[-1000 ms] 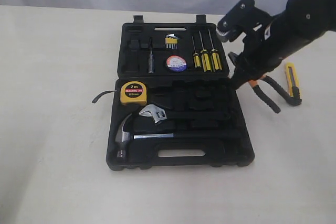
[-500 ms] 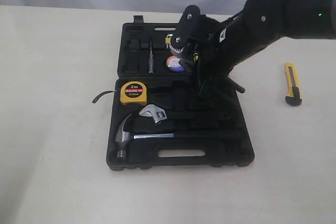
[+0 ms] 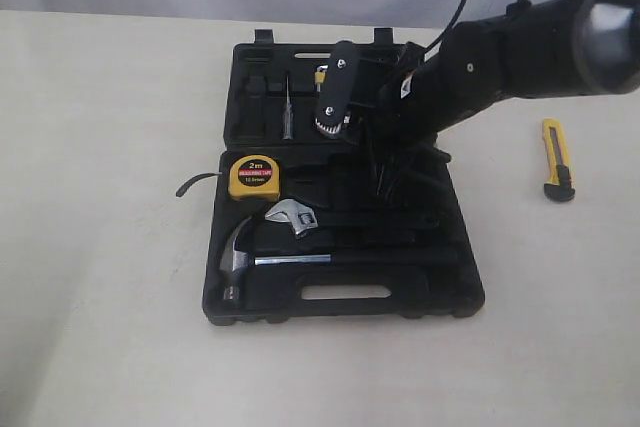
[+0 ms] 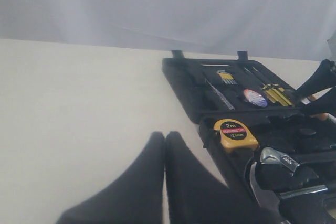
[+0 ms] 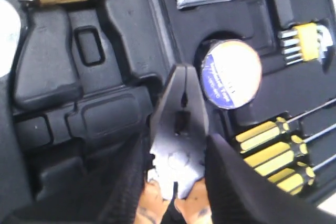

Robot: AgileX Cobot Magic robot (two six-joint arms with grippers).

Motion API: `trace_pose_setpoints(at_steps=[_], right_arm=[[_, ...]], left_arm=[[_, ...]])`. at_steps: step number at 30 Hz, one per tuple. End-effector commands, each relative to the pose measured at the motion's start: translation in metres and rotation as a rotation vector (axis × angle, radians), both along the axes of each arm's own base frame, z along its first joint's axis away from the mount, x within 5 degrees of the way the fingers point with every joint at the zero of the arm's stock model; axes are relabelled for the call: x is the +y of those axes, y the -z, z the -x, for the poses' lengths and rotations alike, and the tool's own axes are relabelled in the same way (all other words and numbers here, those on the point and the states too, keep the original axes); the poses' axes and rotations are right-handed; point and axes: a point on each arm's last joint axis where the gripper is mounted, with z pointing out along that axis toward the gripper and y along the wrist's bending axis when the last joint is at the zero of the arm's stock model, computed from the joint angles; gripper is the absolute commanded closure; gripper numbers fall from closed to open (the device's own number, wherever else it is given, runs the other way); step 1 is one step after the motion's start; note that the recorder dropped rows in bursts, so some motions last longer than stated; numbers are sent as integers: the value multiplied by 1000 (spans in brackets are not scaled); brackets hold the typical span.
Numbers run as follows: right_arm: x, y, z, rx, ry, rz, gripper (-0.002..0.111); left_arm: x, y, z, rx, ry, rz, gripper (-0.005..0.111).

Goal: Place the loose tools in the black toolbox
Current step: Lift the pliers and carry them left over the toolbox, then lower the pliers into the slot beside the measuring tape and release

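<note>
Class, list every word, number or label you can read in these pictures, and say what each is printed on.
"2m": on the round black face of the yellow tape measure.
Smaller lines below it: too blurred to read.
Label of the black tape roll: printed, but too blurred to read.
Nothing else is readable.

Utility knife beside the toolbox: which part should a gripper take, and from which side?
Probably best from above, pinching the middle of the yellow body of the utility knife across its narrow width. It lies flat on the table, long and slim, with both long edges free. The right gripper is nearer, but is shut on the pliers.
</note>
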Motion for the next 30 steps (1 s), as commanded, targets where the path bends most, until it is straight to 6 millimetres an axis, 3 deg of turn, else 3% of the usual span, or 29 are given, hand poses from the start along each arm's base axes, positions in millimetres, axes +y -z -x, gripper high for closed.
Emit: trace_pose_setpoints(at_steps=[1,16,23,30], right_arm=[[1,8,-4,-4,-27,21,109],[15,25,12,222,-116,-102,109],[16,21,2,140,-13,-164,109],[14,19,-3,71,-27,-137,109]], left_arm=[[0,1,0,-5,5,-5,107],[0,1,0,-5,5,-5,107],[0,1,0,-5,5,-5,107],[0,1,0,-5,5,-5,107]])
